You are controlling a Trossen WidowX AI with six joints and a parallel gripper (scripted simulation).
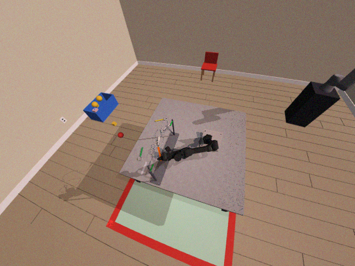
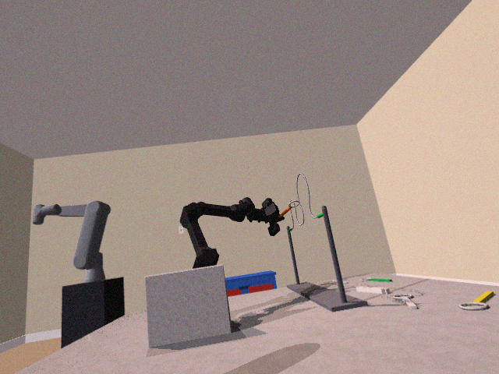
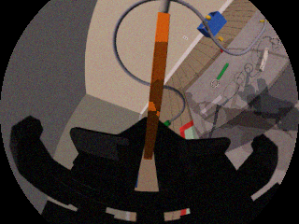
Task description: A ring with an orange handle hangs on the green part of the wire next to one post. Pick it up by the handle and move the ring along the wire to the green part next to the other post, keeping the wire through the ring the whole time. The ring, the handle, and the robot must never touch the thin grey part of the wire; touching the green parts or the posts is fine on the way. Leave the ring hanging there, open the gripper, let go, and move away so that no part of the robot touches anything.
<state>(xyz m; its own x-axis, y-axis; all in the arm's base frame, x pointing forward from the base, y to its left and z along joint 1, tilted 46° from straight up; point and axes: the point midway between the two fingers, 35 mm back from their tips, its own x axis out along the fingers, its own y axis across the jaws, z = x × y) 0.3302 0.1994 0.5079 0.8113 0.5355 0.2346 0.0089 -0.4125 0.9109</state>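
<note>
My gripper [image 2: 279, 219] [image 1: 162, 155] [image 3: 149, 121] is shut on the orange handle [image 2: 284, 210] [image 1: 158, 151] [image 3: 161, 50] and holds it up in the air. The ring [image 2: 290, 207] [image 3: 116, 40] sits around the thin grey wire [image 2: 306, 188] [image 3: 179, 105], a little past the green part [image 2: 289, 228] at the far post [image 2: 293, 257]. I cannot tell whether ring and wire touch. The wire loops up high and comes down to the green part [image 2: 319, 215] [image 1: 171, 123] at the near post [image 2: 334, 257]. Both posts stand on a dark base plate [image 2: 328, 299] [image 1: 170, 142].
Loose rings with green [image 2: 379, 280] [image 1: 140, 152], yellow [image 2: 477, 301] [image 1: 159, 119] and white handles lie on the table [image 1: 214, 172] beside the stand. A grey block [image 2: 187, 305] stands on the table. A second grey arm on a black pedestal [image 2: 90, 305] [image 1: 310, 104], a blue bin [image 1: 100, 107] and a red chair [image 1: 209, 64] stand around.
</note>
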